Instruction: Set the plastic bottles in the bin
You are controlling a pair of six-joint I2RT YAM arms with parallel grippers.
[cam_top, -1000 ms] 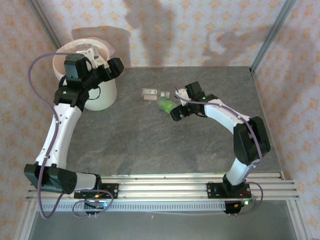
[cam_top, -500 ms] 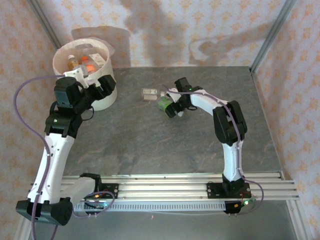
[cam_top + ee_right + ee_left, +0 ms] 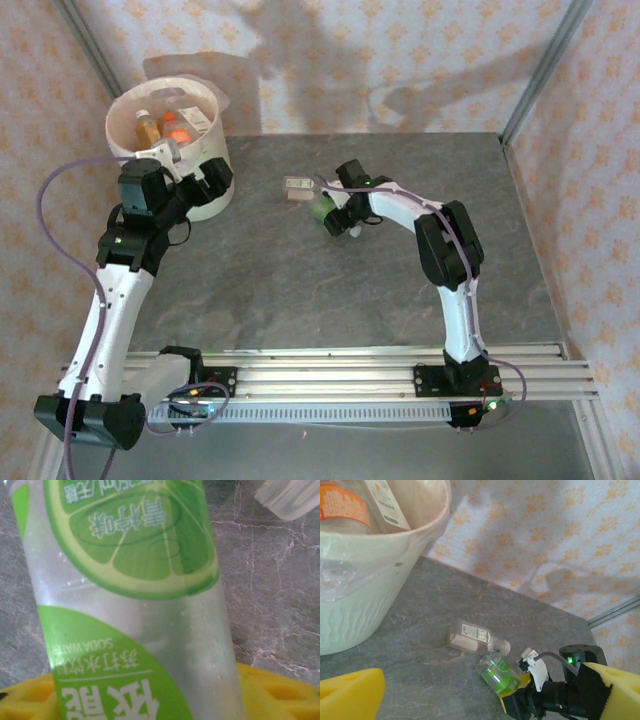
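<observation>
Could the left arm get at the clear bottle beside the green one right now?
Probably yes: the left hand is open by the bin, with bare table up to the clear bottle. The right hand, at the green bottle alongside, might crowd it.

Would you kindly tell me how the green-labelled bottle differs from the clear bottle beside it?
The green-labelled bottle carries a lime-green wrap; the clear bottle has a small white label. The green-labelled bottle rests against a yellow pad of the right gripper; the clear bottle lies untouched. Both lie on their sides.

Left hand [image 3: 193, 166] open, right hand [image 3: 336, 212] outstretched.
</observation>
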